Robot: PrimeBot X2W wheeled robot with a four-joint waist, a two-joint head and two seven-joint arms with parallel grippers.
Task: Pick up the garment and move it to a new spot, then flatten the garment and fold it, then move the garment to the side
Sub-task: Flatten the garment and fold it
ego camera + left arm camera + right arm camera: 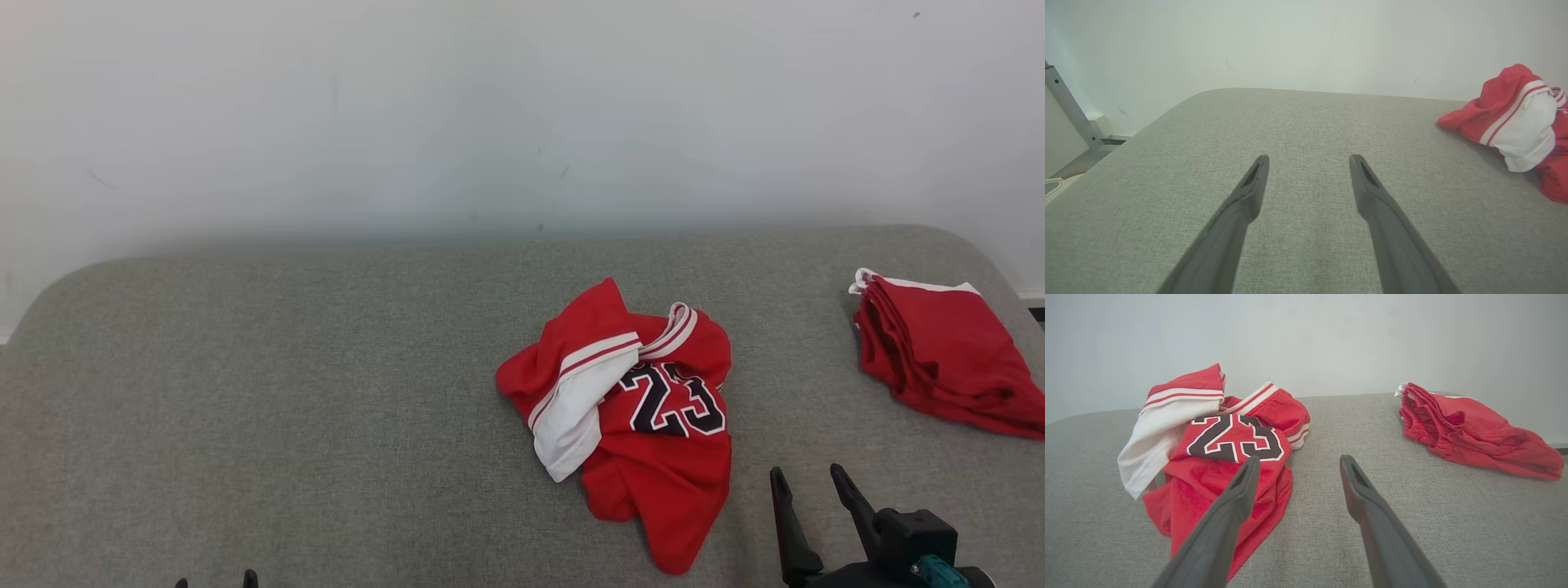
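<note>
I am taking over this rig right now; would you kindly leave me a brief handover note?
Left end effector: open, empty, above the bare grey surface.
Right end effector: open, empty, just right of the jersey, apart from it.
The jersey is crumpled mid-surface, "23" up; a plain red garment lies at far right.
Done: nothing yet.
Left: pick up and move the jersey, flatten, fold, set aside.

The head camera looks moderately down across the grey bench [245,367] toward the wall [490,106]. Both wrist cameras ride low, sighting along the left claw [1309,157] and right claw [1297,458]; all three share the jersey [678,465].
</note>
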